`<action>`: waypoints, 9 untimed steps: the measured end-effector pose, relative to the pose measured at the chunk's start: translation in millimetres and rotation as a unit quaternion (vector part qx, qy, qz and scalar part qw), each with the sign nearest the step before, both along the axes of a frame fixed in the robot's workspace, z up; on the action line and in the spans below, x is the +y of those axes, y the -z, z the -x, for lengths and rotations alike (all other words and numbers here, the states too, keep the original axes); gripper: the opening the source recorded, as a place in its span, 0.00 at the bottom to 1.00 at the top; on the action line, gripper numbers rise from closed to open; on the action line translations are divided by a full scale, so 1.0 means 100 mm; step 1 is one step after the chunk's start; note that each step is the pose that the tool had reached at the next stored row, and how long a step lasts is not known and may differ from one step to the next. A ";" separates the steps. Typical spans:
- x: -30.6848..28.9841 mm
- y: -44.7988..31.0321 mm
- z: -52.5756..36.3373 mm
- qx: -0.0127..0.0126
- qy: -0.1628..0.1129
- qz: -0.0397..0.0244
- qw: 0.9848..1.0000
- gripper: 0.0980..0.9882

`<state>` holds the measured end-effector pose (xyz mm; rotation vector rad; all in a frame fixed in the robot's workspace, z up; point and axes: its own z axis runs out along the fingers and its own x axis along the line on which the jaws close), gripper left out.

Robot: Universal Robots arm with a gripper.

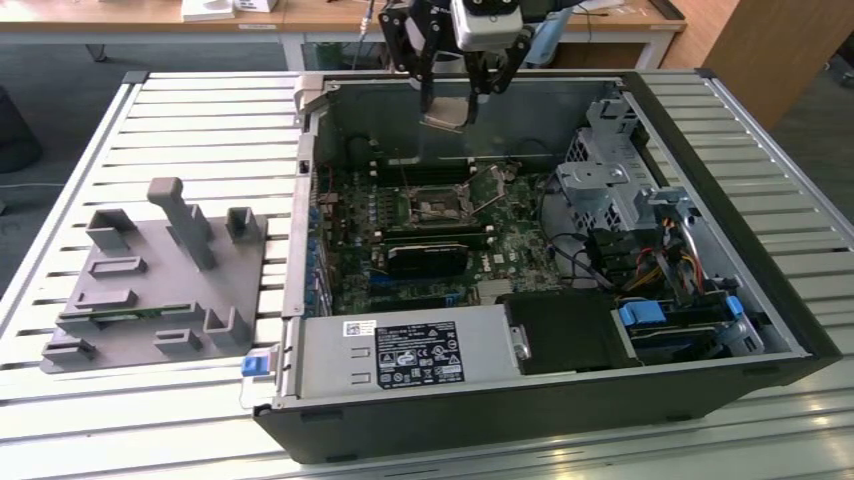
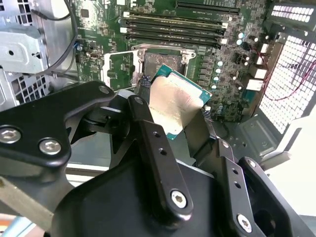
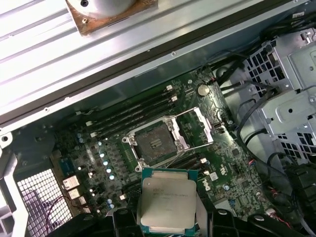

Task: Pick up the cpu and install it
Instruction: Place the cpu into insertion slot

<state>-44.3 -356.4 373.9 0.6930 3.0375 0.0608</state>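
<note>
Silvery cpu (image 3: 165, 200) pinched by its edges in gripper (image 2: 170, 112), raised clear of open socket (image 3: 154, 143), case walls (image 1: 534, 110) apart

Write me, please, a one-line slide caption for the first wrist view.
The gripper holds the cpu over the motherboard, whose socket stands open and not yet filled.

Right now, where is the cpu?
In the exterior view, the gripper holds the cpu over the far side of the computer case, above the motherboard near its open socket.

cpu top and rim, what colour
The cpu has a silvery-grey top and a thin teal-green rim, clearest in the first wrist view.
</note>
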 end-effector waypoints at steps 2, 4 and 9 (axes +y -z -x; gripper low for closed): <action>0.000 0.000 0.000 0.000 0.006 0.000 1.000 0.48; 0.000 0.001 0.000 0.000 0.013 0.000 1.000 0.48; 0.000 0.002 0.000 0.000 0.028 0.000 1.000 0.48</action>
